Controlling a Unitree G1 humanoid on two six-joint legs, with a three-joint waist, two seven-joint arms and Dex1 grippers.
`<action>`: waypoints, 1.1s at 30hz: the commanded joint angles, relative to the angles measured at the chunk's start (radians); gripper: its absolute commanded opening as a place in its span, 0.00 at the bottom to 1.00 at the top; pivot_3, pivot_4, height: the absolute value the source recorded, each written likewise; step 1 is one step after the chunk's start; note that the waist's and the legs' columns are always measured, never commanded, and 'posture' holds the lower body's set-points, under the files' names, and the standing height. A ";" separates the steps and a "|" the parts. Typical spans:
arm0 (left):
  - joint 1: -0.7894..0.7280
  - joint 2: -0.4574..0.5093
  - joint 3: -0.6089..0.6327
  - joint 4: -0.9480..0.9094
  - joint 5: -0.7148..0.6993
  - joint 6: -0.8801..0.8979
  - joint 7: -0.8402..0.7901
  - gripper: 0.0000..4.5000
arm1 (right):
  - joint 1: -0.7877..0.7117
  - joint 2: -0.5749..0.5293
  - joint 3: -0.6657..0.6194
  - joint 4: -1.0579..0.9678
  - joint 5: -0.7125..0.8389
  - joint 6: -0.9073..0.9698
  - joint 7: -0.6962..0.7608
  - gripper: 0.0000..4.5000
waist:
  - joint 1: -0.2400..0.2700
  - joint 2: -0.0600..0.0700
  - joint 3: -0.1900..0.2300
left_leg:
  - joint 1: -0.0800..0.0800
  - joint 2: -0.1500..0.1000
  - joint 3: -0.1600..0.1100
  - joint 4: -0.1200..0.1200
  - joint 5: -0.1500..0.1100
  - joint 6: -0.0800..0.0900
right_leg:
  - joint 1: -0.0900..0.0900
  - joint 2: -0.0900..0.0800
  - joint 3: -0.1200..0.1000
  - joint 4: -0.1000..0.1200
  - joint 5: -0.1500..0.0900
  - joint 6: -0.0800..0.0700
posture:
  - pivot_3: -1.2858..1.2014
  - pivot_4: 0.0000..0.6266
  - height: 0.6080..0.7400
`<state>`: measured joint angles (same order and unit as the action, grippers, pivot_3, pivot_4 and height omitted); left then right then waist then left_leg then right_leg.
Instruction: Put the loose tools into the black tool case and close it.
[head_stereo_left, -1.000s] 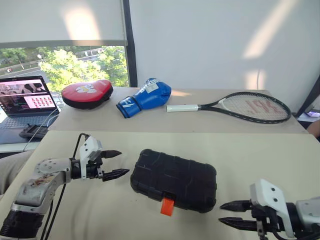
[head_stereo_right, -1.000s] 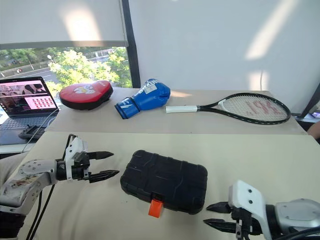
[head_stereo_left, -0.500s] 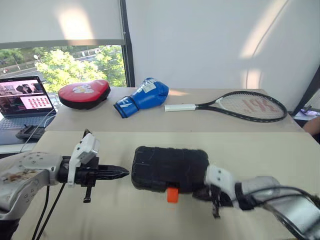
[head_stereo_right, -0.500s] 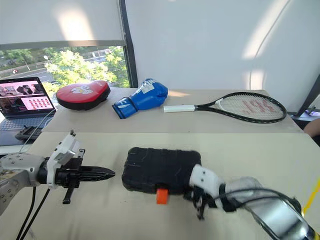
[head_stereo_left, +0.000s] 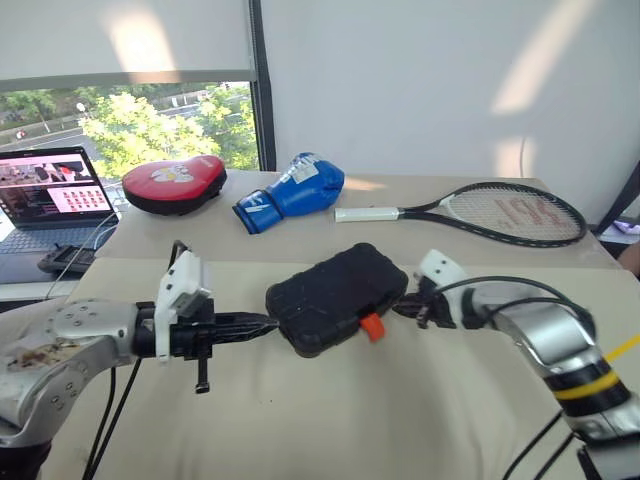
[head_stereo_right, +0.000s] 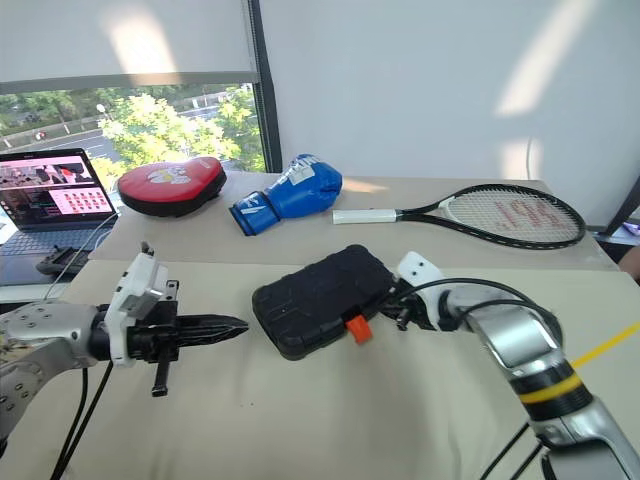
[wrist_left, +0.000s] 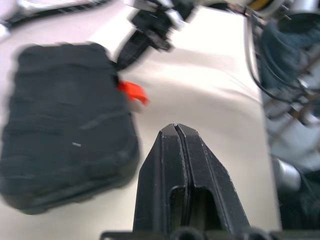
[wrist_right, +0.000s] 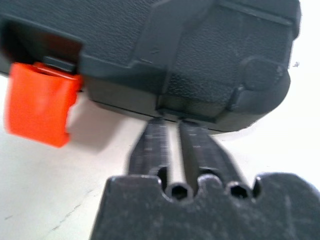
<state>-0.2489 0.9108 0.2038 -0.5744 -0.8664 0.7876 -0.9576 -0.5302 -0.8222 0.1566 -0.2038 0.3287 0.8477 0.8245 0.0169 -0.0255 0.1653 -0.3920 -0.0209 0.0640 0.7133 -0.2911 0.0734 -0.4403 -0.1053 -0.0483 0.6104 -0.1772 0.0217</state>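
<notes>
The black tool case (head_stereo_left: 335, 288) lies shut and askew on the near beige table (head_stereo_left: 400, 420), its orange latch (head_stereo_left: 372, 325) sticking out of the front edge. My left gripper (head_stereo_left: 268, 322) is shut and empty, pointing at the case's left end, its tip just short of it. My right gripper (head_stereo_left: 402, 305) is at the case's right end. In the right wrist view its fingers (wrist_right: 150, 142) stand open by a narrow gap, tips against the case's lower edge (wrist_right: 185, 107) beside the latch (wrist_right: 40, 102). The loose tools are out of view.
On the far table lie a red punch pad (head_stereo_left: 175, 183), a blue boxing glove (head_stereo_left: 292, 192) and a tennis racket (head_stereo_left: 500, 212). An open laptop (head_stereo_left: 50, 190) stands at the far left. A black cable hangs by my left arm.
The case has swung round, its right end now farther away. My right gripper has reached forward along that end. My left gripper has shut and lifted a little.
</notes>
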 joint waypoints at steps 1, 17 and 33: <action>-0.066 -0.027 -0.054 0.005 0.019 -0.019 0.017 0.26 | 0.075 -0.008 -0.152 -0.203 0.131 0.136 -0.007 0.56 | -0.003 0.000 0.000 | 0.000 0.000 0.000 0.000 0.000 0.001 | 0.000 0.000 0.000 0.000 0.000 0.000 | 0.52 0.24 1.00; -0.230 -0.220 -0.431 0.293 0.395 -0.168 0.024 0.69 | 0.162 0.290 -0.157 -0.362 0.172 0.381 -0.385 0.79 | -0.005 0.000 0.000 | 0.003 -0.003 0.000 0.001 0.000 0.000 | 0.001 0.000 0.002 0.000 0.000 0.001 | 0.52 0.24 1.00; -0.207 -0.258 -0.444 0.354 0.488 -0.224 -0.009 0.69 | 0.120 0.284 -0.108 -0.312 0.163 0.363 -0.379 0.27 | -0.005 0.000 0.000 | 0.004 -0.003 0.000 0.001 -0.002 0.003 | 0.001 -0.001 0.002 0.001 0.000 0.001 | 0.52 0.24 1.00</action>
<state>-0.4685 0.6504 -0.2368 -0.2259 -0.3942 0.5649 -0.9604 -0.3894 -0.5283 0.0570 -0.5068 0.4922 1.2288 0.4399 0.0115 -0.0254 0.1650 -0.3885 -0.0236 0.0640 0.7142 -0.2927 0.0761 -0.4389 -0.1060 -0.0465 0.6111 -0.1774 0.0228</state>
